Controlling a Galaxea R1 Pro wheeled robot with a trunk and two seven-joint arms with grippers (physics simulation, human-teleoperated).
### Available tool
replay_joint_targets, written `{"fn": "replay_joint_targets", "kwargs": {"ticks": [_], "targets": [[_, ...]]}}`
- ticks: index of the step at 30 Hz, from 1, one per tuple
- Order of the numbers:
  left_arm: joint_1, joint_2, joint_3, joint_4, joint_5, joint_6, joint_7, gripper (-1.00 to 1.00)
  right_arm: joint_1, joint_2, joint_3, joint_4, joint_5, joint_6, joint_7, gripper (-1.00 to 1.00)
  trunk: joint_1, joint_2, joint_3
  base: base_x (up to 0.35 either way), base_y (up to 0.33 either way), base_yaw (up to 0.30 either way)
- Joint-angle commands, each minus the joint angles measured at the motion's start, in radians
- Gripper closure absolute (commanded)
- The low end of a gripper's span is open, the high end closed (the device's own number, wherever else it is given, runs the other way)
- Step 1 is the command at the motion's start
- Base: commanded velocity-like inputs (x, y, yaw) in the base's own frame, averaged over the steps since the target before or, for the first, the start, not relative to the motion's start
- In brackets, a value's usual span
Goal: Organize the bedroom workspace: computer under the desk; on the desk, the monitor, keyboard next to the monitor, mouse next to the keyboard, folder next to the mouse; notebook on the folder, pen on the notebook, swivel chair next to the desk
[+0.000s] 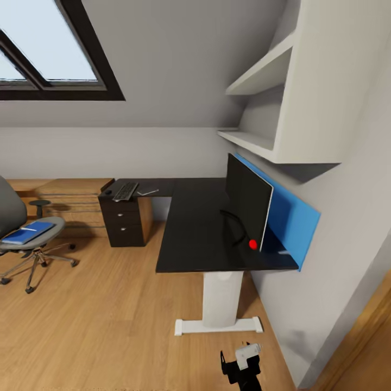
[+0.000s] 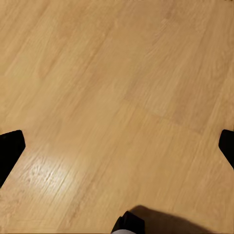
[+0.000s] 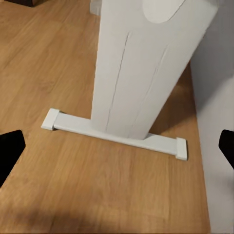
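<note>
Both grippers carry nothing: the left gripper (image 2: pixel 117 146) has its fingers spread wide over bare wood floor (image 2: pixel 117 73), and the right gripper (image 3: pixel 117 146), equally wide, faces the desk's white pedestal leg (image 3: pixel 141 68). The matte black desk (image 1: pixel 190 228) holds the glossy monitor (image 1: pixel 247 203) against its blue panel, the keyboard (image 1: pixel 125 191) far off on the wing. The flat blue folder (image 1: pixel 27 232) lies on the grey swivel chair (image 1: pixel 24 228), perhaps with the pen atop. Drive closer, squarely, before reaching.

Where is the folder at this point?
In the head view the folder lies on the seat of the swivel chair at far left, apart from the desk and beside the wooden cabinet.
</note>
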Motion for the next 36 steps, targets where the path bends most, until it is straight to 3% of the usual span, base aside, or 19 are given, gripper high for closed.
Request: {"fn": "replay_joint_targets", "kwargs": {"ticks": [1,10,18,28,32,36], "targets": [[0.0,0.001,-0.003,-0.001,0.01,-0.003,0.003,-1.0,-0.001,0.001,0.009,0.001,-0.005,-0.002,-0.005,-1.0,0.0,-0.001,-0.001,0.001,0.337,0.27],[0.0,0.0,-0.003,0.0,0.01,-0.003,0.003,-1.0,0.0,0.001,0.01,0.001,-0.003,-0.001,-0.005,-1.0,0.0,-0.001,-0.007,0.0,0.337,0.212],[0.0,-0.001,-0.003,0.0,0.01,-0.003,0.003,-1.0,0.012,-0.001,0.01,0.001,-0.003,0.002,0.046,-1.0,0.0,-0.001,-0.007,0.0,0.337,0.025],[0.0,0.0,-0.004,0.0,0.01,-0.003,0.003,-1.0,0.015,-0.002,0.008,0.033,-0.003,0.02,0.049,-1.0,0.0,-0.001,-0.007,0.0,0.337,0.001],[0.0,0.002,-0.003,0.0,0.01,-0.005,0.004,-1.0,0.016,-0.03,0.006,0.071,-0.002,0.07,0.054,-1.0,0.0,-0.001,-0.007,0.0,0.337,0.0],[0.0,0.001,-0.004,0.0,0.01,-0.004,0.003,-1.0,0.03,-0.064,0.005,0.08,-0.005,0.073,0.055,-1.0,0.0,-0.001,-0.007,0.014,0.296,0.0]]}}
